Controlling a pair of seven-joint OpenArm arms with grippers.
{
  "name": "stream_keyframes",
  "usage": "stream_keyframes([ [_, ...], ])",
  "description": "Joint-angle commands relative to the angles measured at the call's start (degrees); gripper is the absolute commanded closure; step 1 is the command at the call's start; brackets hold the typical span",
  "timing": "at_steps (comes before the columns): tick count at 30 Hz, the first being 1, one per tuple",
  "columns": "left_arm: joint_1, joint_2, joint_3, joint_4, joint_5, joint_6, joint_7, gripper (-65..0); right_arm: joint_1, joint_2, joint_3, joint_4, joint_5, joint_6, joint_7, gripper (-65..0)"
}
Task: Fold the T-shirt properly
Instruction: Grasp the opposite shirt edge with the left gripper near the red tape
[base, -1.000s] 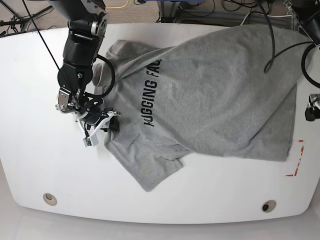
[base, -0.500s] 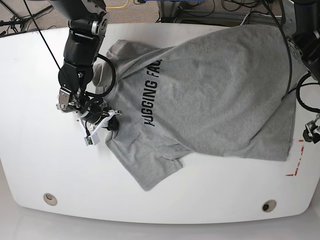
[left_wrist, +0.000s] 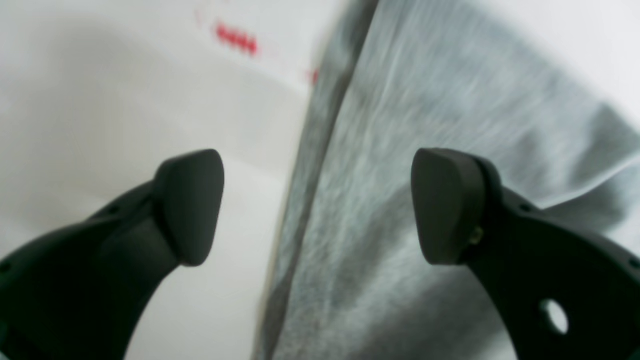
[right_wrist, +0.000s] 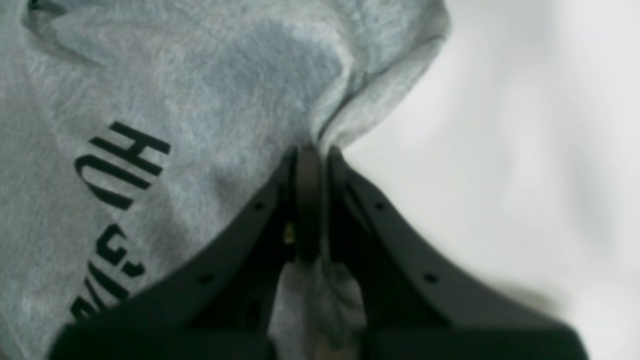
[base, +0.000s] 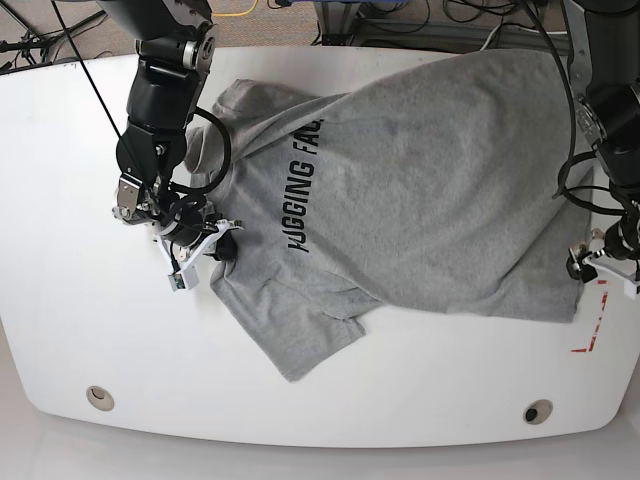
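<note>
Heather-grey knit T-shirt (base: 420, 190), black "HUGGING FA" print; edge pinched by right claw (right_wrist: 310, 155); left claw (left_wrist: 317, 207) spread wide.

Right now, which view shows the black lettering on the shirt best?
The base view: the lettering reads along the shirt, its end hidden by a fold. The right wrist view shows only a few blurred letters. The left wrist view shows none.

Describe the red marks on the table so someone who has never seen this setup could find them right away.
Start at the white table and follow the T-shirt to its hem near the open left gripper. Beside that hem sits a red dashed corner mark, the tabletop's only colored marking.
</note>
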Motion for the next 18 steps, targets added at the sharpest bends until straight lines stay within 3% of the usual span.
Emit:
stream_keyframes([
  [1,-2.05,-1.34,0.25,0.17,-0.93,-0.17,-2.2,-55.4,0.83,0.41,0.06,0.56,-0.34,0.08,-0.92,0.0],
  [9,-1.87,0.25,0.51,-0.27,-0.76,2.82,-4.13,-55.4,0.83,0.5,0.23,0.56,-0.25,0.08,-0.92,0.0],
  [18,-1.08,2.88,2.8,-0.36,-1.11,2.82,-4.57,-55.4,0.83,0.5,0.32,0.64,-0.16,0.17,-0.83,0.0],
])
